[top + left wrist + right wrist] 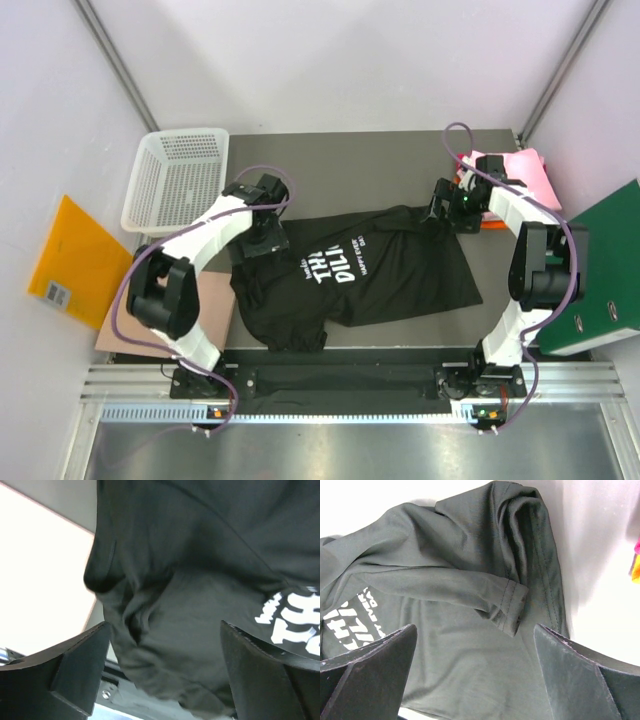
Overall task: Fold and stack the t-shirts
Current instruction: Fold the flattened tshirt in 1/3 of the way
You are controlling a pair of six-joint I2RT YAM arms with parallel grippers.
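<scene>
Black t-shirt (370, 270) lying rumpled at mid-table, white lettering up, cloth bunched at the near-left corner. Left gripper (262, 238) spread wide over the shirt's far-left edge, holding nothing; right gripper (447, 208) likewise wide apart and empty, poised above the folded-back sleeve (512, 605) at the far-right edge. Probably flattening before the first fold. Best done by pinching only the top layer at opposite edges, lifting a little and drawing outward together to take out the creases. Avoid catching both layers at the sleeve cuff. Keep clear of the pink folded tee (520, 170) at the far right.
</scene>
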